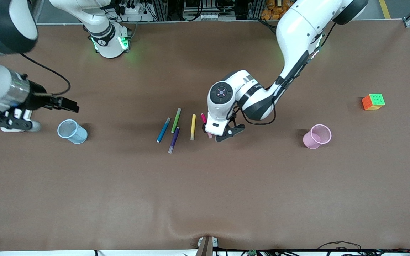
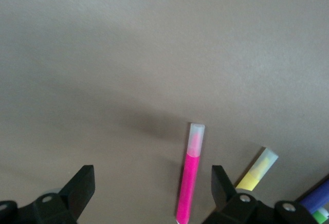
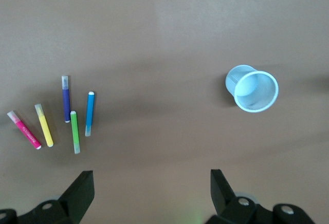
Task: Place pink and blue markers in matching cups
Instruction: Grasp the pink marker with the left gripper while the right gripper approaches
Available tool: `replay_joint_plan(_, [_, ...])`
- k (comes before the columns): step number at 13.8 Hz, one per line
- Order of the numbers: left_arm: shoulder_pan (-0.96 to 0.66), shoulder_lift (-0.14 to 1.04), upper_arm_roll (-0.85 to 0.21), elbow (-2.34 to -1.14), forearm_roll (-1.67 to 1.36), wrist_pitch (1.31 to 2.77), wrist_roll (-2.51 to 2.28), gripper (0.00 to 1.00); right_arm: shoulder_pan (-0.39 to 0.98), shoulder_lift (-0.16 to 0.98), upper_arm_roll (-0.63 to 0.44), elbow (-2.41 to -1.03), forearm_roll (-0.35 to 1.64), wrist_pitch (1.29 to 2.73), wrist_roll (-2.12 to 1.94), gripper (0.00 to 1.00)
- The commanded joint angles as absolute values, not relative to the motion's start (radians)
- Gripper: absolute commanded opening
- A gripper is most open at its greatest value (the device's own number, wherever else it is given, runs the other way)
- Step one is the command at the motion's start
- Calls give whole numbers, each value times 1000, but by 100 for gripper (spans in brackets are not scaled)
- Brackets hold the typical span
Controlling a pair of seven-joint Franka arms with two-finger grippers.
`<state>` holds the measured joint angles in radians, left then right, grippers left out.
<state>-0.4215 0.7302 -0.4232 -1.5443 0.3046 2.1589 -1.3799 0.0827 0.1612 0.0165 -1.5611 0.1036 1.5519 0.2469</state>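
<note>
I have the left claw (image 1: 222, 132) low over the pink marker (image 1: 204, 120), fingers spread wide and gripping nothing. In the left wrist view the marker (image 2: 189, 183) lies flat on the counter (image 1: 226, 185) inside the gap, closer to one finger (image 2: 222, 183) than to the other, so I judge a small sideways correction is needed before closing. That marker is the row's end piece toward the left arm's end of the counter, just beside the yellow marker (image 1: 193, 127).

The blue marker (image 1: 163, 129) lies flat at the row's other end, toward the right arm's end, with the green marker (image 1: 176, 120) and purple marker (image 1: 173, 140) between it and the yellow one (these three distractors stay put).

The pink cup (image 1: 317, 136) stands well apart toward the left arm's end; the blue cup (image 1: 72, 131) stands well apart toward the right arm's end, so each arm serves the cup on its own end. Both cups hold no marker yet.

The right claw (image 1: 12, 122) is moving high above the counter near the blue cup, fingers wide and unloaded. A colour cube (image 1: 373, 101) sits apart, farther from the front camera than the pink cup.
</note>
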Motion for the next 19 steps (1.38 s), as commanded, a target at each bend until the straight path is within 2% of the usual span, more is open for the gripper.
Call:
replay_joint_plan(1, [-448,779,-407,-1511,341,2206,-1401,100,116,215,11,-1549,114,1572,281,100])
replay_joint_plan(6, [-483,816,-373,-1500,339,2276,-1431,100,150,233,11,-1574,114,1571,371,100])
replay_joint_plan(10, [-508,880,-353,-1424,339,2276,-1431,100,173,235,11,-1588,114,1588,379,100])
replay_joint_plan(13, [-580,890,-278,-1424,334,2299,-1434,100,218,236,11,-1620,117,1650,495,100])
replay_joint_plan(17, [-594,894,-267,-1424,333,2306,-1445,100,262,253,11,-1667,117,1735,526,100])
replay_joint_plan(19, [-594,894,-267,-1424,333,2306,-1448,80,281,255,11,-1703,117,1790,561,100])
